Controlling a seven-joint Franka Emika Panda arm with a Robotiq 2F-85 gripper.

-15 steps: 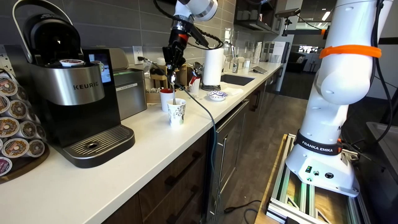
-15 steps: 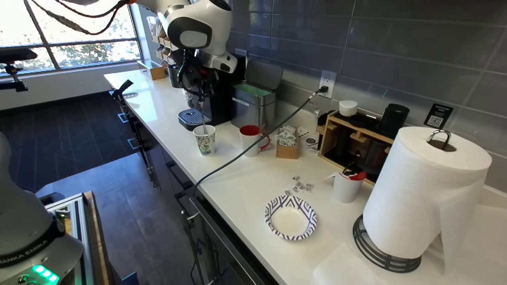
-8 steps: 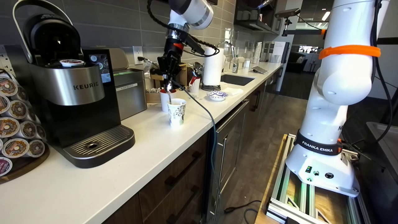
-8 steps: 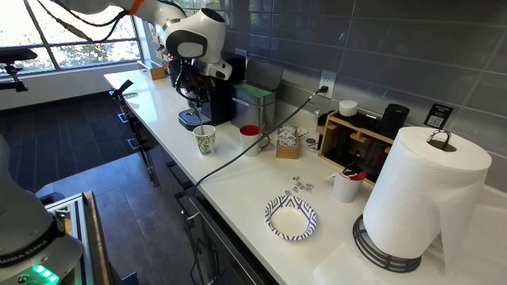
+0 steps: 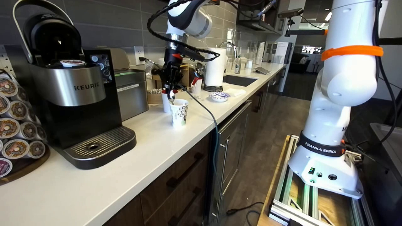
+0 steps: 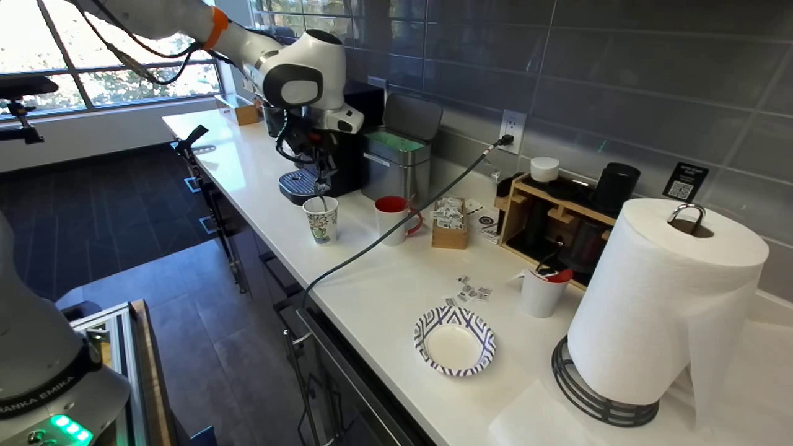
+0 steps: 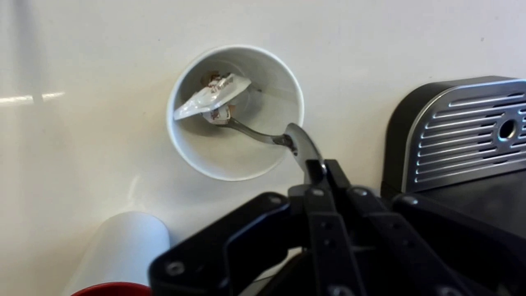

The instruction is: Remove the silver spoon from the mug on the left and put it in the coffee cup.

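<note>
The white patterned coffee cup stands upright on the counter, also in an exterior view. The wrist view looks down into the cup, which holds torn wrappers. My gripper is shut on the bowl end of the silver spoon, beside the rim. The spoon's handle slants down into the cup, its end hidden by the wrappers. In both exterior views the gripper is just above the cup, with the spoon below it.
A white mug with red inside stands beside the cup, also in the wrist view. The coffee machine's drip tray is on the cup's other side. A cable crosses the counter near the mug. A patterned bowl lies further along.
My gripper has moved down with the spoon, so the handle reaches deeper into the cup and the spoon's bowl is now near the rim. The cup has shifted very slightly.
</note>
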